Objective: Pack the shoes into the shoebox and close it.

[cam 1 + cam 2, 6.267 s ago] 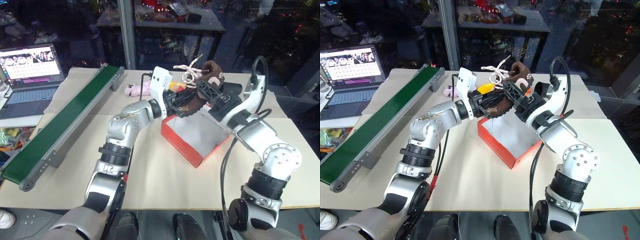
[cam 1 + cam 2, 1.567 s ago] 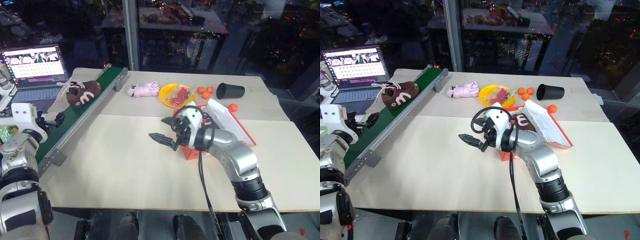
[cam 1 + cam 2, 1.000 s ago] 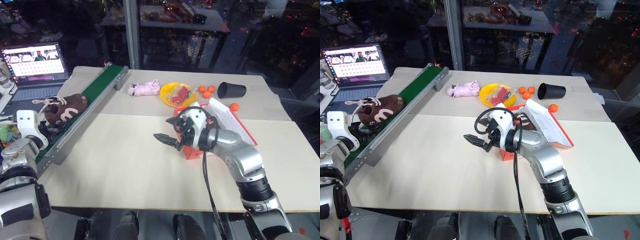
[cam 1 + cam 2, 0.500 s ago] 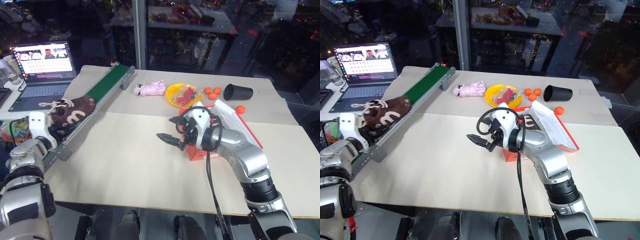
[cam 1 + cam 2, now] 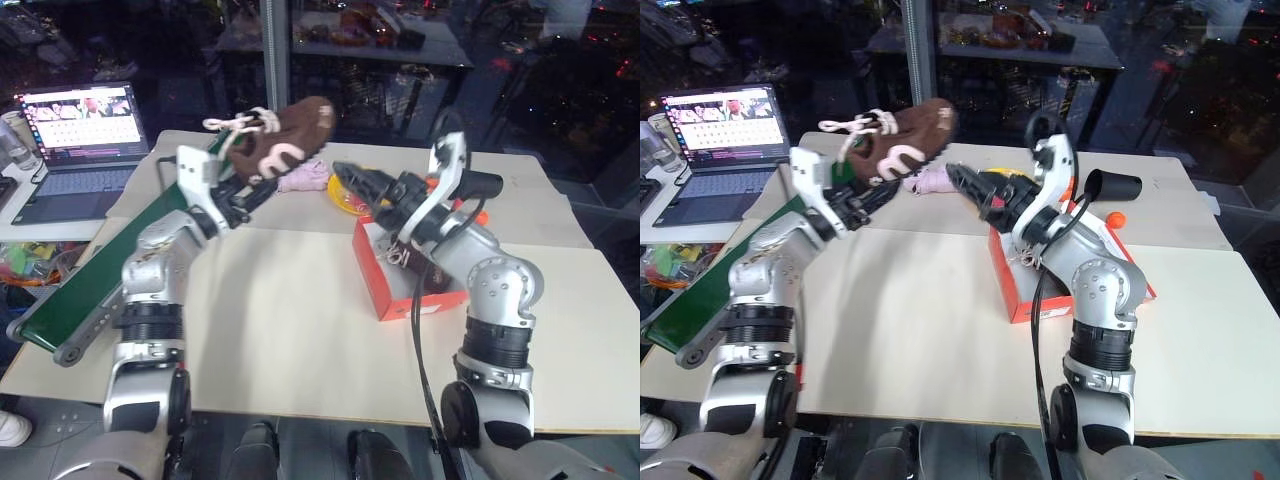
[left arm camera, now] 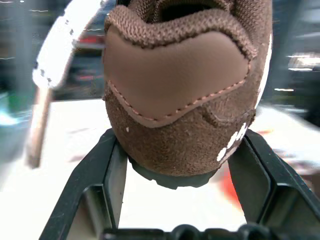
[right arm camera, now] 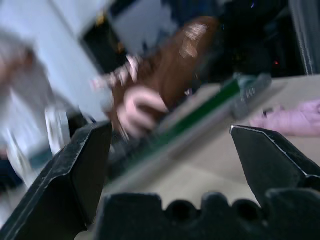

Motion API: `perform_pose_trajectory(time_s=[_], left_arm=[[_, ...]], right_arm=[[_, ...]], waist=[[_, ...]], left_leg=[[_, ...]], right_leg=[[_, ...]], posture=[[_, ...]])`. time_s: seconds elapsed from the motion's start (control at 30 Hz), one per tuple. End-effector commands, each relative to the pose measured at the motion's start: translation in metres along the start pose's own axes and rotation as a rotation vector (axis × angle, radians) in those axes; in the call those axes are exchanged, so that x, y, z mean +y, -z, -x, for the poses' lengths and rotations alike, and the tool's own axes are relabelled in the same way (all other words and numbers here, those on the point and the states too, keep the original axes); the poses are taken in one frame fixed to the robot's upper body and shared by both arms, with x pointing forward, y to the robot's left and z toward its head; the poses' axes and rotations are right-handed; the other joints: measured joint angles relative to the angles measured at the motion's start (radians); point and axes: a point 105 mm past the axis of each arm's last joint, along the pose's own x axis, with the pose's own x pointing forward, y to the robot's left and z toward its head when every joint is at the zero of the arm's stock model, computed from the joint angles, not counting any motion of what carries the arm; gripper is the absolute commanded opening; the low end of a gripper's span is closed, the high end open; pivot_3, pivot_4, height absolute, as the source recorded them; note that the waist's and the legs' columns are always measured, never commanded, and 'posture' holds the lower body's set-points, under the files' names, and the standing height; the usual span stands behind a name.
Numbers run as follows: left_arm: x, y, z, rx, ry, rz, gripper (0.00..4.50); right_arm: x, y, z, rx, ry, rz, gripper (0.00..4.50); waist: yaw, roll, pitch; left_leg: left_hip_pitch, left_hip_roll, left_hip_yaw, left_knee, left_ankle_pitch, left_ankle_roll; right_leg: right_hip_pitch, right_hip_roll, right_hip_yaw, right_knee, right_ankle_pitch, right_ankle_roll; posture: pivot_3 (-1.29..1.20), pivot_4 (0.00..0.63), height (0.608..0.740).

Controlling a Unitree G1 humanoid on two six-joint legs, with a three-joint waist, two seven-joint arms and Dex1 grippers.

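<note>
The left gripper (image 5: 243, 190) holds one brown shoe (image 5: 275, 140) up in the air, over the far end of the green belt (image 5: 95, 275) and toward the shoebox (image 5: 395, 290). In the left wrist view its jaws pinch the heel of the shoe (image 6: 182, 95) from both sides. The right gripper (image 5: 352, 180) hangs over the back of the shoebox, and its jaws are spread wide with nothing in them. It points at the shoe.

The red shoebox sits on the worktop (image 5: 280, 330). I cannot tell if the other shoe is inside, because the right arm hides the inside, and the lid too.

What is left, I think: bring this shoe over, put it in the box, then shut the lid. A pink plush toy (image 5: 300, 180) and a yellow plate (image 5: 338, 195) lie behind.
</note>
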Motion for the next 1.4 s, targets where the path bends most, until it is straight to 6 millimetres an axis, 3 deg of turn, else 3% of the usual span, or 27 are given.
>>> perform_pose_trajectory(time_s=[0.03, 0.23, 0.37, 0.43, 0.6, 0.77, 0.83, 1.0, 1.13, 1.33, 1.4], left_arm=[[-0.047, -0.017, -0.021, -0.051, 0.145, 0.022, 2.58], [-0.091, -0.006, -0.032, -0.017, 0.287, 0.069, 2.58], [-0.104, 0.001, -0.034, 0.004, 0.328, 0.09, 2.58], [-0.106, 0.003, -0.034, 0.012, 0.333, 0.086, 2.58], [-0.094, 0.004, -0.034, 0.019, 0.28, 0.089, 2.58], [-0.081, -0.001, -0.026, -0.003, 0.246, 0.135, 4.48], [-0.068, 0.002, -0.022, 0.022, 0.193, 0.108, 4.5], [-0.026, 0.008, 0.001, 0.068, 0.033, 0.063, 4.5], [-0.012, 0.01, 0.011, 0.077, -0.046, 0.045, 4.5], [-0.019, 0.017, 0.016, 0.083, -0.052, 0.048, 4.5], [-0.02, 0.019, 0.018, 0.084, -0.061, 0.052, 4.5]], right_arm=[[-0.001, -0.026, 0.001, -0.111, 0.021, -0.112, 4.5], [-0.002, -0.035, 0.004, -0.148, 0.05, -0.132, 4.5], [-0.003, -0.037, 0.007, -0.16, 0.067, -0.133, 4.5], [-0.003, -0.037, 0.01, -0.168, 0.072, -0.134, 3.98], [0.001, -0.041, 0.011, -0.182, 0.067, -0.128, 2.43], [-0.007, -0.055, 0.012, -0.204, 0.119, -0.07, 0.84], [-0.015, -0.065, 0.015, -0.194, 0.15, 0.008, 0.53], [-0.044, -0.08, 0.027, 0.024, 0.274, 0.384, 0.49], [-0.085, -0.043, 0.045, 0.379, 0.327, 0.562, 0.49], [-0.114, 0.008, 0.065, 0.635, 0.286, 0.572, 0.49], [-0.116, 0.018, 0.066, 0.665, 0.266, 0.536, 0.49]], waist=[[-0.007, 0.0, 0.0], [-0.023, 0.001, 0.0], [-0.027, 0.001, 0.0], [-0.03, 0.001, 0.0], [-0.033, 0.001, 0.0], [-0.033, 0.001, 0.0], [-0.033, 0.001, 0.0], [-0.034, 0.003, 0.001], [-0.034, 0.003, 0.001], [-0.034, 0.003, 0.001], [-0.032, 0.003, 0.001]], left_leg=[[0.0, 0.0, -0.001, 0.0, 0.0, 0.0], [0.0, 0.0, -0.002, 0.0, 0.0, 0.0], [0.0, -0.001, -0.003, 0.0, 0.0, 0.0], [0.0, -0.001, -0.003, 0.0, 0.0, 0.001], [0.0, -0.001, -0.003, 0.0, 0.0, 0.001], [0.0, -0.001, -0.003, 0.0, 0.0, 0.001], [0.0, -0.001, -0.003, 0.0, 0.0, 0.001], [0.0, -0.002, -0.003, -0.001, 0.0, 0.001], [0.0, -0.002, -0.003, -0.001, 0.0, 0.001], [0.0, -0.002, -0.003, -0.001, 0.0, 0.001], [0.0, -0.002, -0.003, -0.001, 0.0, 0.001]], right_leg=[[0.0, 0.0, 0.0, 0.0, 0.0, 0.0], [0.0, 0.001, 0.001, 0.0, 0.0, 0.0], [0.0, 0.001, 0.0, 0.0, 0.0, 0.0], [0.0, 0.001, 0.0, 0.0, 0.0, 0.0], [0.0, 0.001, 0.0, 0.0, 0.0, 0.0], [0.0, 0.001, 0.0, 0.0, 0.0, 0.001], [0.0, 0.001, 0.0, 0.0, 0.0, 0.001], [0.001, 0.0, 0.001, -0.001, -0.001, 0.001], [0.0, 0.0, 0.001, -0.002, -0.001, 0.0], [0.001, 0.0, 0.001, -0.002, -0.001, 0.001], [0.0, 0.0, 0.001, -0.002, -0.001, 0.001]], posture=[[0.0, 0.15, 0.736], [0.0, 0.15, 0.736], [0.0, 0.15, 0.736], [0.0, 0.15, 0.736], [0.0, 0.15, 0.736], [0.0, 0.15, 0.736], [0.0, 0.15, 0.736], [0.0, 0.15, 0.736], [0.0, 0.15, 0.736], [0.0, 0.15, 0.736], [0.0, 0.15, 0.736]])
